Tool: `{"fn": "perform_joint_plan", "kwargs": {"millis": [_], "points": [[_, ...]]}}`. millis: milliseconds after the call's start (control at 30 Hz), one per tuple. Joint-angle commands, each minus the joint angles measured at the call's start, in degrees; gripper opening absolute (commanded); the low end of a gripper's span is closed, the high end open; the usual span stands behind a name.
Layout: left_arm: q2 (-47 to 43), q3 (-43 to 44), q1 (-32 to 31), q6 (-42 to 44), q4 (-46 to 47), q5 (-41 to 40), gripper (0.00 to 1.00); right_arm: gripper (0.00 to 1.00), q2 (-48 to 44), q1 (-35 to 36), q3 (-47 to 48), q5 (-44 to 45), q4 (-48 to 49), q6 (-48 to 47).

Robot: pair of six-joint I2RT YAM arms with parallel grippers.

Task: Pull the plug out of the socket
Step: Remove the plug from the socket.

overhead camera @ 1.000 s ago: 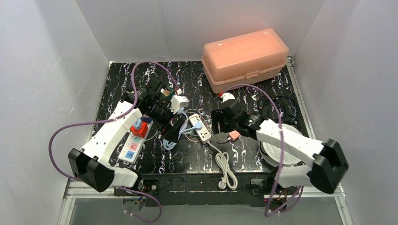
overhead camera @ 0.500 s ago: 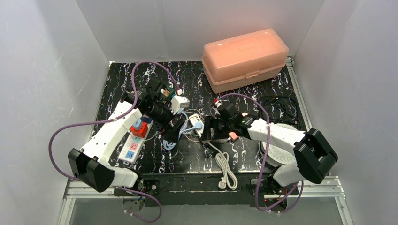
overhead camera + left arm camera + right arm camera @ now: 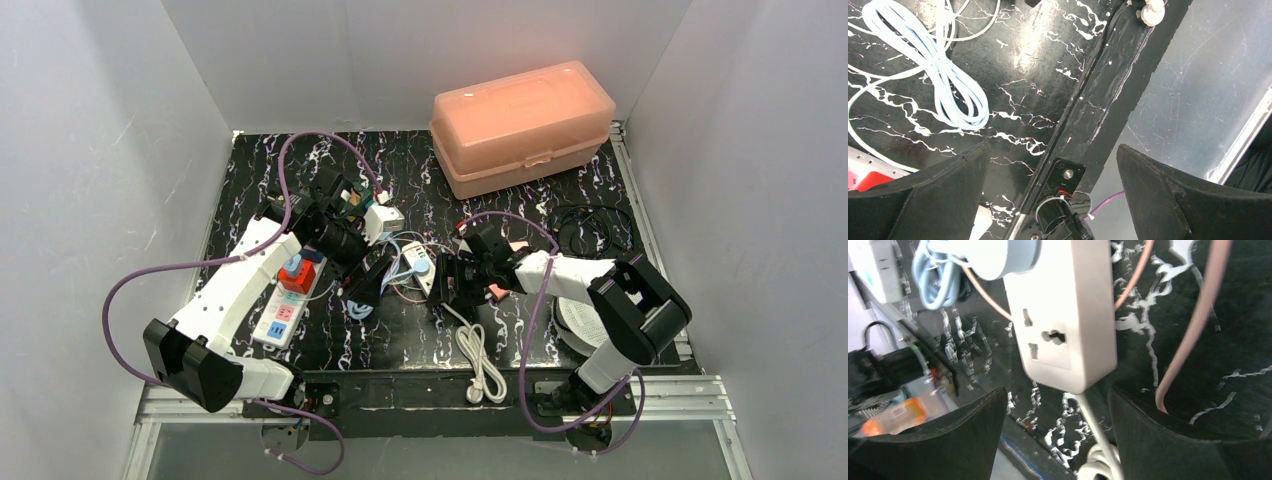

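bench: black with white marble streaks, so it's pretty busy to look at

storage box: peachy see-through plastic tub at the far right corner of the bench, lid down and front latch closed. It's too cloudy to see inside, so I honestly can't tell what's in it, if anything

socket strip: small white one, roughly mid-bench, lying flat at a slant. The right wrist view shows its near-end outlet with nothing in it

plug: pale blue-grey and round, seated in the strip's next outlet toward the far end, so not pulled out. It's only partly visible at the top of the right wrist view

right gripper: down low at the near end of the socket strip, fingers spread well apart with that end of the strip between them. It isn't clamping anything, and it isn't on the plug

left gripper: gaping wide and holding nothing, hanging over the bench to the left of the strip, close to the coiled cable

light blue cable: loose coil lying on the bench

white cord: runs off the strip's near end and is bunched up toward the near edge

second power strip: longer one by the left edge, pink and blue outlets, with a red adapter sitting in it
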Motion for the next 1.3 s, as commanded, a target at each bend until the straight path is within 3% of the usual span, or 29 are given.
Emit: {"fn": "perform_joint_plan", "kwargs": {"millis": [0,333,533,667,1000,1267], "points": [[-1.4,-0.6,0.4,1.3,-6.1,3.4,0.98,0.83,0.7,-1.4,-2.2,-2.8,5.1,1.5],[-1.2,-0.3,0.3,1.7,-6.1,4.0,0.98,0.82,7.4,-3.6,-5.3,-8.7,21.9,9.5],[-1.7,-0.8,0.3,2.1,-6.1,4.3,0.98,0.78,9.1,-3.6,-7.0,-6.8,27.4,13.1],[-1.8,-1.7,0.4,2.1,-5.6,4.6,0.98,0.63,7.7,-3.6,-7.7,-3.5,28.8,14.9],[-0.8,-5.2,0.3,3.2,-3.1,5.6,0.98,0.01,-2.6,-3.5,-9.3,1.3,26.7,13.5],[0.6,-11.2,-1.6,2.3,10.4,4.4,1.0,0.01,-10.9,-2.2,-11.3,0.9,24.2,9.7]]}}
